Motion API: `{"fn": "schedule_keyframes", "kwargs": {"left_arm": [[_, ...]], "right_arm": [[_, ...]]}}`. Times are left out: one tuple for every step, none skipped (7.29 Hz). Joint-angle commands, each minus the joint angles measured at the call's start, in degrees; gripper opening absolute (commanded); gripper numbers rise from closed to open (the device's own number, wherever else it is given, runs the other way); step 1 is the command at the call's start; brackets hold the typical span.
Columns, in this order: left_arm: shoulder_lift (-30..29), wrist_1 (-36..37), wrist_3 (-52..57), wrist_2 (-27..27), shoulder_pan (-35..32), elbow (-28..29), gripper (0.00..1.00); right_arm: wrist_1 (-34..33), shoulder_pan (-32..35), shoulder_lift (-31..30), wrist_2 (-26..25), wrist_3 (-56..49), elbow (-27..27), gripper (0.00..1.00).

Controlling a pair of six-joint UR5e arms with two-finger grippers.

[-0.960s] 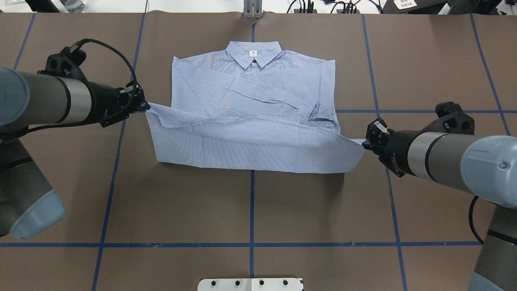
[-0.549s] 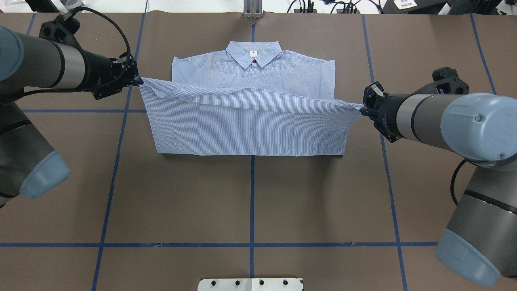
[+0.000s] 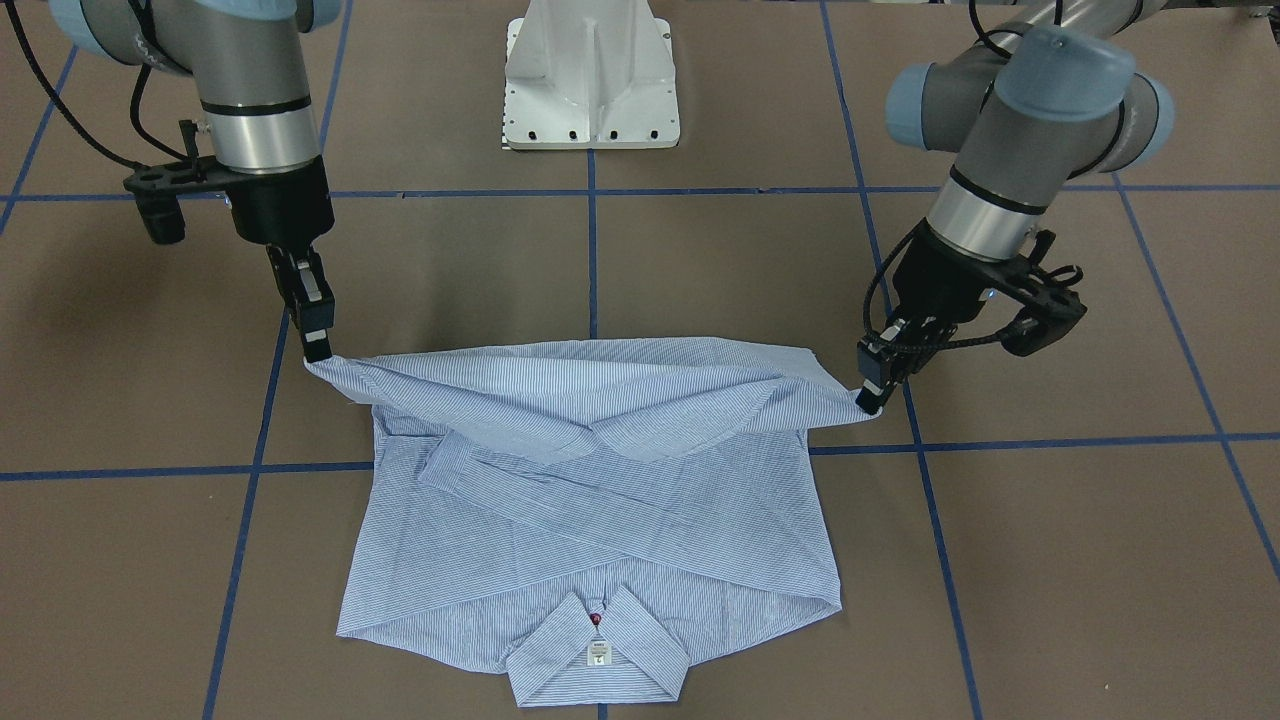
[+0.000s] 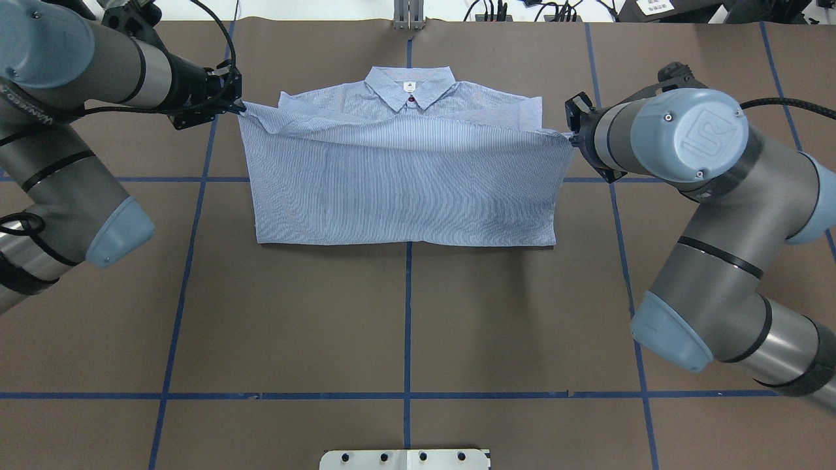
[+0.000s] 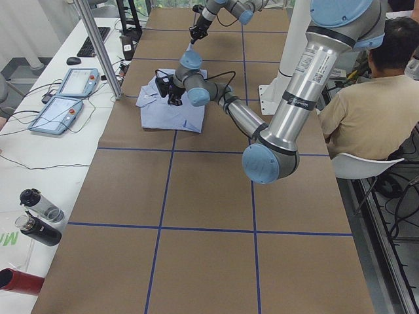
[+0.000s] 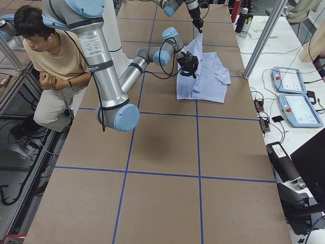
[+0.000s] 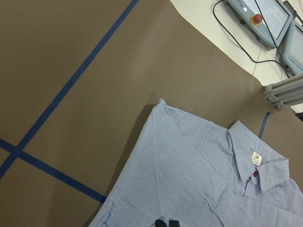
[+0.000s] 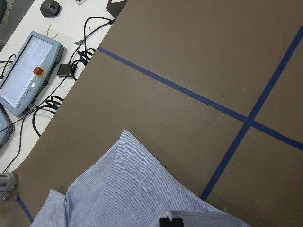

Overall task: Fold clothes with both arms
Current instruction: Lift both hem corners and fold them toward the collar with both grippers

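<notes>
Both grippers have travelled away from the robot toward the collar (image 4: 409,83) over the last second, carrying the hem (image 4: 405,132) with them. In the overhead view the turned-over lower half now covers the crossed sleeves (image 3: 560,490) and stops just short of the collar.

The left gripper (image 4: 240,108) has its fingers pinched together on the hem corner at the robot's left. The right gripper (image 4: 573,136) is clamped the same way on the opposite corner. Each wrist camera shows two dark fingertips (image 7: 165,222) pressed close together with striped cloth at them and no gap visible.

The pinstriped shirt (image 4: 405,189) lies front up on the brown paper-covered table (image 4: 405,326), centred on the blue tape line (image 4: 407,294) that runs away from the robot. Its collar points away from the white pedestal base (image 3: 590,80). The hem is stretched between the two grippers, and the front-facing view shows it dipping in the middle over the sleeves. The fold crease (image 4: 405,243) rests flat on the table on the robot's side. The white neck label (image 3: 598,653) and a red button (image 3: 596,619) just below it remain uncovered. Two teach pendants (image 7: 265,19) sit on the white bench beyond the paper.
</notes>
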Motion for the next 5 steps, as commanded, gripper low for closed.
{"fn": "schedule_keyframes", "kwargs": {"left_arm": [[-4.4,-6.6,0.8,0.1,-0.8,10.0,0.00],[-6.3,-8.3,0.9,0.2,-0.8,13.6,0.00],[-8.8,-11.0,0.9,0.3,-0.8,18.5,0.00],[-10.7,-14.9,0.9,0.6,-0.8,23.9,0.00],[-13.3,-17.7,1.0,3.5,-0.9,28.9,0.00]], "right_arm": [[3.0,2.1,2.9,0.0,-1.7,-8.0,0.00],[5.9,3.0,3.4,0.0,-1.8,-11.1,0.00],[7.1,4.0,6.0,0.2,-2.0,-15.3,0.00],[7.2,4.3,9.0,0.3,-2.3,-19.6,0.00],[9.0,4.9,11.4,0.4,-2.3,-23.6,0.00]]}}
